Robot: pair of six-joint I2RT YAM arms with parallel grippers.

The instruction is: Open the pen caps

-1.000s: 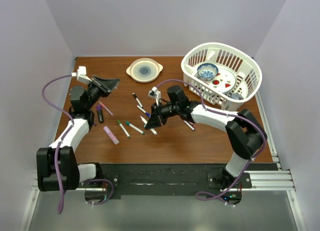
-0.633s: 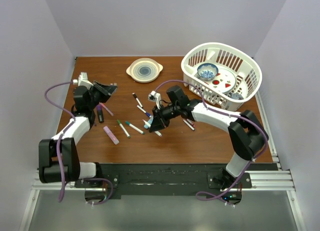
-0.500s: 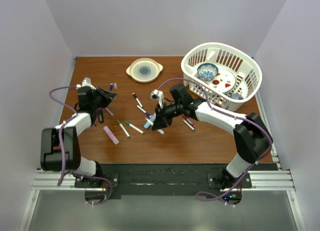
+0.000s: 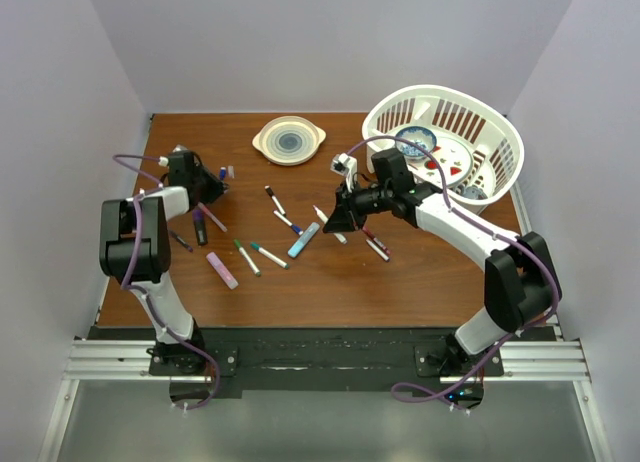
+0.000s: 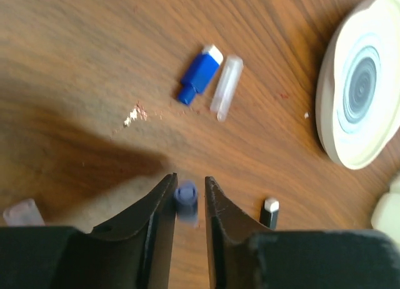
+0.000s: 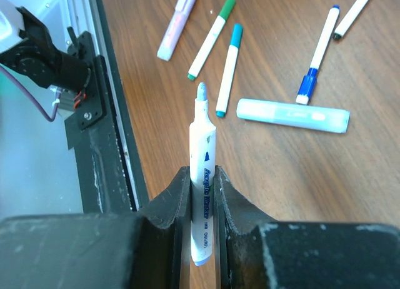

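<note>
In the left wrist view a small blue pen cap [image 5: 185,198] sits blurred between my left gripper's [image 5: 189,179] parted jaws, with a gap on its right side. Just beyond it, a blue cap [image 5: 200,74] and a clear cap [image 5: 226,86] lie loose on the table. My left gripper [image 4: 215,177] is at the table's back left. My right gripper [image 6: 202,171] is shut on a white marker [image 6: 203,157] whose pale blue tip is bare. It hovers over the table's middle [image 4: 335,220]. Capped green [image 6: 211,36], teal [image 6: 228,67] and blue [image 6: 319,51] pens lie below it.
A light blue highlighter [image 4: 304,239], a purple highlighter [image 4: 222,270] and a black marker [image 4: 200,227] lie among the pens. A cream plate [image 4: 288,140] sits at the back. A white basket [image 4: 443,152] with dishes stands at the back right, close to my right arm.
My left gripper has come down towards the loose caps, and its jaws have parted around the blue cap. My right gripper has pulled away to the right with the white marker.
</note>
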